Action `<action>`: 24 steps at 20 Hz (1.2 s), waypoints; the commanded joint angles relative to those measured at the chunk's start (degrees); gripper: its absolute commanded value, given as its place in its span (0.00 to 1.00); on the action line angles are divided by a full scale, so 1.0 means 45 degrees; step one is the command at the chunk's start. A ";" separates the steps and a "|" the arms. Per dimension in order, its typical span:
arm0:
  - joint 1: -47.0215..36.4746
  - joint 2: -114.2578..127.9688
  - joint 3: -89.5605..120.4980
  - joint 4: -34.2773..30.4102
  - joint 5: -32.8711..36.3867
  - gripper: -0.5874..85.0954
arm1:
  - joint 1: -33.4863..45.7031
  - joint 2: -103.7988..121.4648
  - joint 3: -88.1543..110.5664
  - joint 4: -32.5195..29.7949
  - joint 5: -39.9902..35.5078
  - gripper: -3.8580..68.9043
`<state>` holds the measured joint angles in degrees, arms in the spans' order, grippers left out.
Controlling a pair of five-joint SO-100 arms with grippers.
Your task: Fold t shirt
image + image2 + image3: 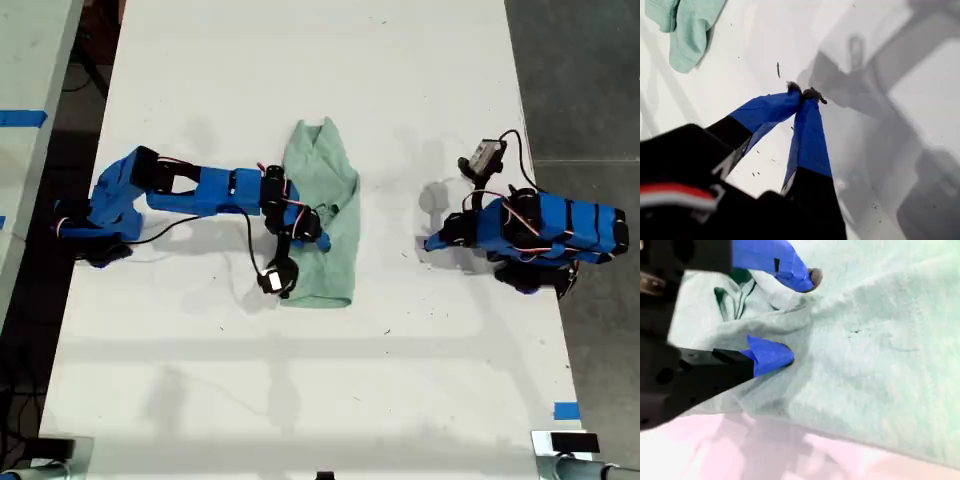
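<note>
While the t shirt (325, 215) lies mid-table (300, 60) as a narrow strip, apparently folded lengthwise already, cross fold judged outstanding. Second hand (790, 320): fingers spread, resting on the cloth with a fabric ridge between them, nothing pinched. First hand (804, 95): fingertips pressed together, empty, above bare table, well apart from the shirt.

Bright, even overhead light floods the white table (300, 400) — soft double shadows spread beside each arm in the exterior view, and the tabletop is nearly washed out. My first gripper (805, 94) casts broad grey shadows behind it, its near black housing blurred. The second wrist view is soft and hazy — the t shirt (880, 350) looks pale, with a pinkish cast on the table beneath.
</note>
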<state>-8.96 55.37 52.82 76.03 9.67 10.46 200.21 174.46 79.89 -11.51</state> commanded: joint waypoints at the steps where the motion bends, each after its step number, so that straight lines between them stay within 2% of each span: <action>1: -0.0176 0.2012 -0.0566 0.0977 -0.0352 0.01 | 0.0098 0.0176 0.0391 0.0020 -0.0234 0.07; 5: 0.0508 0.6582 0.0801 0.1953 -0.0527 0.01 | 0.0098 0.0176 0.0391 0.0020 -0.0234 0.07; 7: 0.0566 0.8848 0.2852 0.1738 -0.0840 0.01 | 0.0078 0.0176 0.0391 0.0020 -0.0215 0.07; 11: -0.0078 1.3594 0.8965 -0.0293 -0.0918 0.01 | 0.0078 0.0176 0.0391 0.0020 -0.0176 0.07; 14: -0.1035 1.9785 1.4922 -0.2539 -0.0781 0.01 | 0.0098 0.0176 0.0391 0.0020 -0.0195 0.07; 18: -0.1348 2.7324 2.1973 -0.3945 -0.1094 0.01 | 0.0117 0.0176 0.0391 0.0020 -0.0176 0.07; 20: -0.1426 3.0957 2.4766 -0.3730 -0.1211 0.01 | 0.0117 0.0176 0.0391 0.0020 -0.0137 0.07; 21: -0.1406 3.2930 2.5937 -0.3066 -0.1426 0.01 | 0.0117 0.0176 0.0391 0.0020 -0.0137 0.07; 22: -0.1211 3.3555 2.6523 -0.2246 -0.1992 0.01 | 0.0117 0.0176 0.0391 0.0020 -0.0137 0.07; 24: -0.0645 3.3477 2.7266 -0.2188 -0.2461 0.01 | 0.0117 0.0176 0.0410 0.0020 -0.0117 0.07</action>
<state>-14.41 203.47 173.58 65.57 1.58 10.46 200.21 174.46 79.89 -11.51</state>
